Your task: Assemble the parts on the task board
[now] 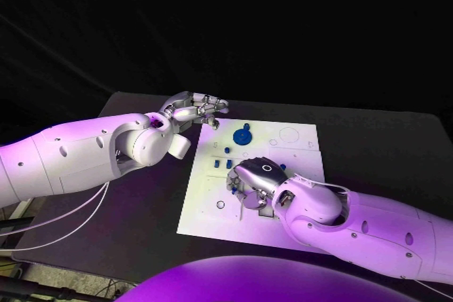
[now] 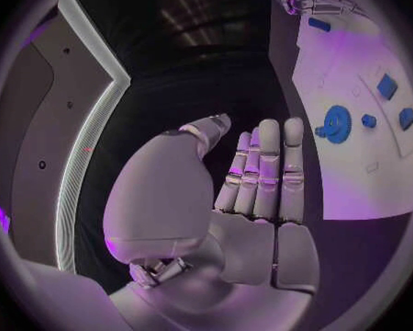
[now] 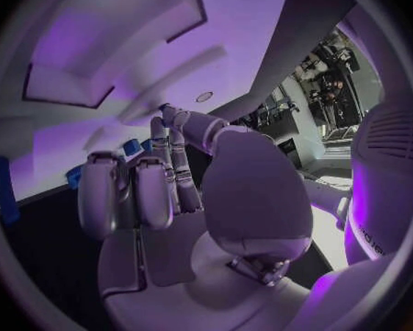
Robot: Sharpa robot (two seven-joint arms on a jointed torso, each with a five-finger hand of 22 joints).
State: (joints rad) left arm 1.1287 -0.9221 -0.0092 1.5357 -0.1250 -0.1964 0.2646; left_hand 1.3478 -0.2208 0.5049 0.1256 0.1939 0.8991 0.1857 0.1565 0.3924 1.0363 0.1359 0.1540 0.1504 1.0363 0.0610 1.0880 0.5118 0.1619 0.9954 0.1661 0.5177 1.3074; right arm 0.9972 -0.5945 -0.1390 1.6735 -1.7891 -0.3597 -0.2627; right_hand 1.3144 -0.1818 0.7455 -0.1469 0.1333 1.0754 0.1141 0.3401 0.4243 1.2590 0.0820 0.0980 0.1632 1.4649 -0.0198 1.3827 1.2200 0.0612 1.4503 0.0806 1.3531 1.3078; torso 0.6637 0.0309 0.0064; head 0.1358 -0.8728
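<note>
no legible writing; left hand [image 1: 194, 109] holds nothing, fingers extended, right hand [image 1: 254, 181] curled over task board [image 1: 292, 135], grip perhaps empty.

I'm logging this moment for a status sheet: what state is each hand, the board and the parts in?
left hand: open, holding nothing, fingers straight and side by side, off the board's far left corner.
right hand: over the board's middle, fingers curled down; whether it holds a part cannot be told.
board: flat on the table.
gear: on the board near its far edge.
small parts: on the board, beside the right hand.
</note>
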